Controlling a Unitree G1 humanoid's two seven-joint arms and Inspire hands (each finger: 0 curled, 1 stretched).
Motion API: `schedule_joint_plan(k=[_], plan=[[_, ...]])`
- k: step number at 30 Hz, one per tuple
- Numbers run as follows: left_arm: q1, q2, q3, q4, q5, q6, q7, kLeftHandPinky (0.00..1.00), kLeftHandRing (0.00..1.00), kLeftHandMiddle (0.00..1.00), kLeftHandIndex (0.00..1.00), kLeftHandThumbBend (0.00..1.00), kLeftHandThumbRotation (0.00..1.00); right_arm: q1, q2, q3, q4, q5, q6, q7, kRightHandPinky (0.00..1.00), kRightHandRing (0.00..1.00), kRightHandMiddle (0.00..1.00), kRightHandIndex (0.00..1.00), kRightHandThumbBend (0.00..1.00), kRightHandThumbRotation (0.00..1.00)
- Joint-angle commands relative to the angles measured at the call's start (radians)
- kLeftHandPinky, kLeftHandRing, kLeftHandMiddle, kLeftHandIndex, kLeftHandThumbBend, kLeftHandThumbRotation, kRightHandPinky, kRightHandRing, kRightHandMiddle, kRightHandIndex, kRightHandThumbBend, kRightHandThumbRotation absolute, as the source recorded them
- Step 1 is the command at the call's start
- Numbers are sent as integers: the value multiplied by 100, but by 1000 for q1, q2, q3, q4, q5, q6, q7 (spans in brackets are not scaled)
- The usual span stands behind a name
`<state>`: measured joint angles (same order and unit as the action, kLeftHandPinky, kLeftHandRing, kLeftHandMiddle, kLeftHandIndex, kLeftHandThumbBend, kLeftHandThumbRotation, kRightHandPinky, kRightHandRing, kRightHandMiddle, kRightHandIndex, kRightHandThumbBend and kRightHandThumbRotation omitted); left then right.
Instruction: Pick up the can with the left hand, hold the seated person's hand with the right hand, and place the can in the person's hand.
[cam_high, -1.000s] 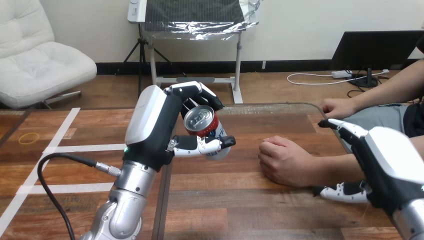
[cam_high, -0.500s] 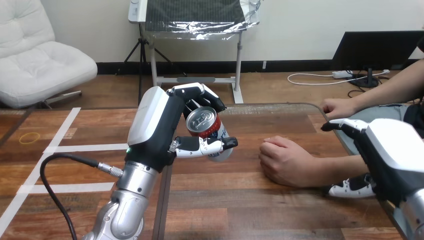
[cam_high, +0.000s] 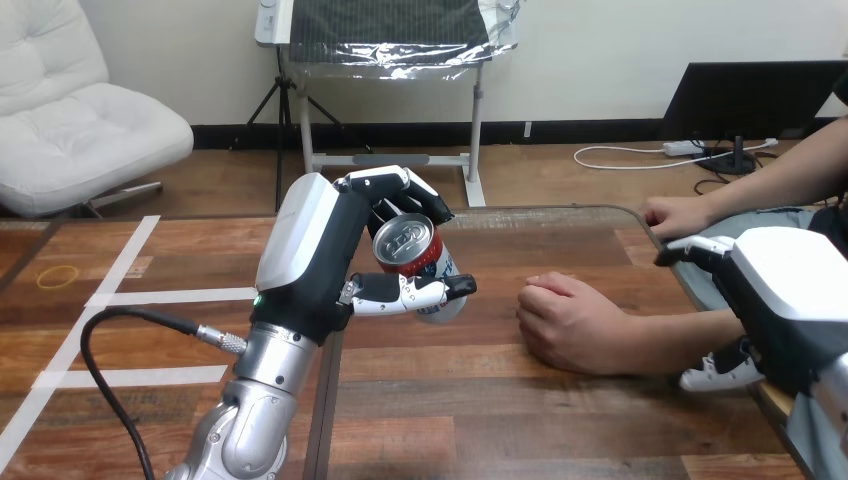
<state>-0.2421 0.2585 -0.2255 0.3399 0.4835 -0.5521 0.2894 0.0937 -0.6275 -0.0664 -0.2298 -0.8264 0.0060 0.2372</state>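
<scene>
Gripped in the left hand (cam_high: 325, 255), with fingers and thumb curled round it: the drink can (cam_high: 408, 250), lifted clear above the middle of the wooden table (cam_high: 480, 400), its top tilted toward the camera. Nudged a little toward the right edge a second ago, then no shift in the last half second.

Pulled back toward the table's right edge over that same second: the right hand (cam_high: 790, 300). Now spread open across the person's forearm (cam_high: 680, 335), fingers over the far side and thumb at the near side, not closed round it; cannot tell whether touching. Well short of the person's hand at mid-table (cam_high: 565, 322), resting as a loose fist, knuckles up, right of the can and apart from it.

Judged from that: pick-up done, holding step not yet made and drifting the wrong way; no open palm yet to take the can.

Counted: one can; two robot hands; two person's hands, the second (cam_high: 678, 214) lying at the far right corner; one table.
</scene>
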Motion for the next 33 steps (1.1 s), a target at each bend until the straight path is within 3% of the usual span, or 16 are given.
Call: schedule_joint_plan(k=[1,12,19,33], plan=[[-43,-6,23,-43,-5,-25,6,33,37,43,47,69,0,-99,-60,37,27,-33,13,53,77,82,84,80,89,0],[-39,-6,24,-46,-11,-26,-2,33,37,43,47,68,0,-158,-100,77,89,-56,8,100,78,83,84,81,87,0],[-37,-6,25,-50,-5,-27,1,33,37,43,47,68,0,-205,-119,113,121,-86,31,164,79,83,84,81,84,4],[-32,-9,27,-61,-19,-22,-16,34,38,43,47,67,0,-292,-126,193,212,-160,70,234,82,86,86,83,81,11]])
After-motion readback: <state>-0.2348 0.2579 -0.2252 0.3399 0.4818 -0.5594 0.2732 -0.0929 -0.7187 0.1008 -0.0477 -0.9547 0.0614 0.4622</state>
